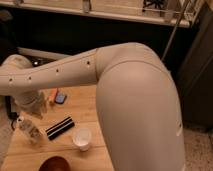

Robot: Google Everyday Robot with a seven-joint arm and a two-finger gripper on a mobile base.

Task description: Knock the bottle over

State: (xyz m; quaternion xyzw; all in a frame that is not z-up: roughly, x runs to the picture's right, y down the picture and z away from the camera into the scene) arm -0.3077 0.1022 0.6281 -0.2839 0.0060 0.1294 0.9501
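Note:
The bottle (29, 131) is small and clear with a white cap and a pale label. It stands at the left side of the wooden table (85, 110), leaning slightly. My white arm reaches from the right across the view to the far left. The gripper (35, 111) hangs at the arm's end just above and behind the bottle, very close to its top. I cannot tell whether it touches the bottle.
A white paper cup (81, 138) stands right of the bottle, with a black striped object (60, 127) between them. A blue item (61, 97) and an orange item (51, 95) lie farther back. A red-brown bowl (54, 164) sits at the front edge.

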